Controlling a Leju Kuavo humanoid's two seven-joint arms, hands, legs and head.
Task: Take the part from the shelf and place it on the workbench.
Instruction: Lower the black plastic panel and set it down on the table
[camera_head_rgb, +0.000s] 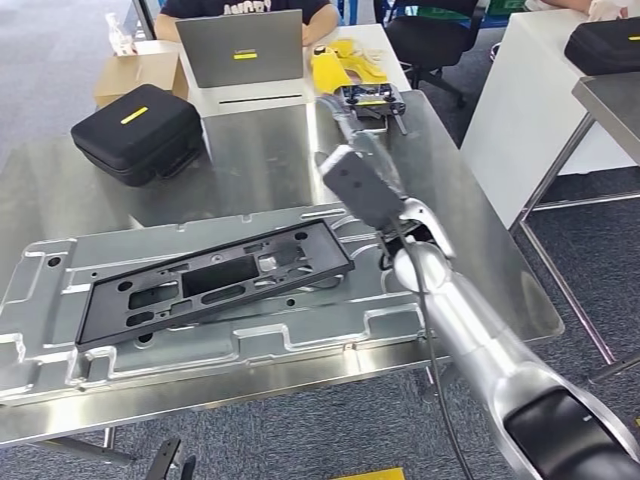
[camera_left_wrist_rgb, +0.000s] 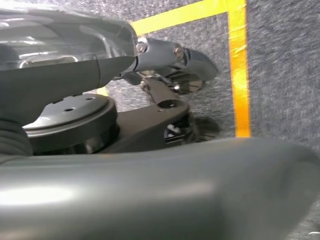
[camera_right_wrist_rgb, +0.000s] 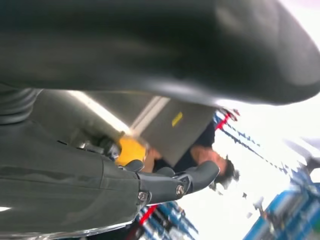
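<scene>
Setting: I look down from my head at a shiny stainless-steel surface (camera_head_rgb: 249, 160) that spans the middle of the frame, with grey carpet around it.

Task's thing: a flat black plastic frame part with rectangular cut-outs (camera_head_rgb: 215, 280) lies left of centre. It rests on a large silver stamped metal panel (camera_head_rgb: 45, 310) that covers the lower left of the surface. I judge the part is already set down on the workbench, lying flat so it stays put.

Right hand: my right hand (camera_head_rgb: 370, 185) sits at centre right, at the end of my silver arm rising from the lower right corner. It hovers just beside the part's right end, apart from it. I see nothing in it, but its fingers point away from my head, so I cannot tell if they are spread or curled. In my right wrist view a dark finger (camera_right_wrist_rgb: 188, 182) juts straight out over a blurred background.

Left hand: my left hand (camera_left_wrist_rgb: 173, 65) hangs down over carpet marked with yellow floor tape (camera_left_wrist_rgb: 239, 70). It holds nothing; I cannot tell how its fingers lie.

Other things: a black zipped case with a yellow label (camera_head_rgb: 140, 130) sits upper left. A grey laptop (camera_head_rgb: 240, 48) stands at top centre with a person (camera_head_rgb: 249, 8) behind it. Yellow objects (camera_head_rgb: 336, 65) lie to its right.

Stage: placing looks done; withdrawing my arm seems all that is left.
</scene>
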